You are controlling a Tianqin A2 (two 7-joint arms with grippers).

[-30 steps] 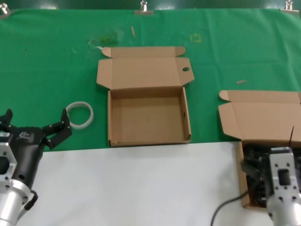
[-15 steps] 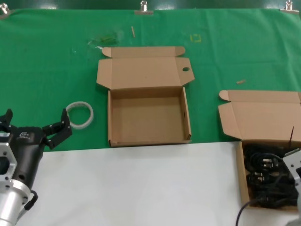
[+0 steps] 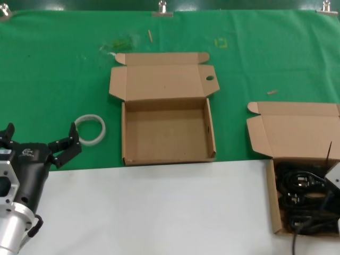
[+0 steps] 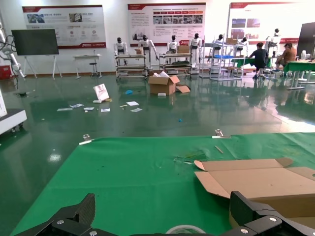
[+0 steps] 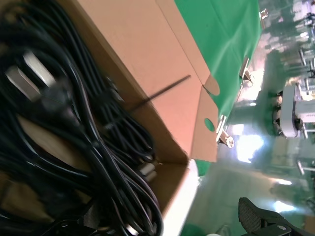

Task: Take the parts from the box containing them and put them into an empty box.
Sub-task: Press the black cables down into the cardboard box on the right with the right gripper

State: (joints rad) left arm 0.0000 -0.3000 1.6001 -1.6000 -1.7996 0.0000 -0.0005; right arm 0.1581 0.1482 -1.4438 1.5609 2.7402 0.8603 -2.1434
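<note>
The parts (image 3: 304, 197) are glossy black cords with plugs, heaped in the box containing them (image 3: 273, 202) at the near right, its lid (image 3: 297, 133) folded back. The empty box (image 3: 212, 139) lies open mid-table, and its lid flap has a round hole (image 3: 210, 78). Only a sliver of my right arm (image 3: 334, 174) shows at the right edge. In the right wrist view the cords (image 5: 83, 128) lie close beneath my right gripper (image 5: 165, 228), which is open, with one fingertip (image 5: 258, 216) outside the box. My left gripper (image 3: 40, 139) hangs open at the near left.
A white translucent tape ring (image 3: 90, 130) lies on the green cloth (image 3: 53, 69) just ahead of the left gripper and shows between its fingers (image 4: 184, 229). White tabletop (image 3: 159, 212) runs along the near side. Small scraps (image 3: 272, 92) dot the cloth.
My right arm has drawn back from above the box of cords towards the right edge, uncovering the cords. The left arm and both boxes have not moved.
</note>
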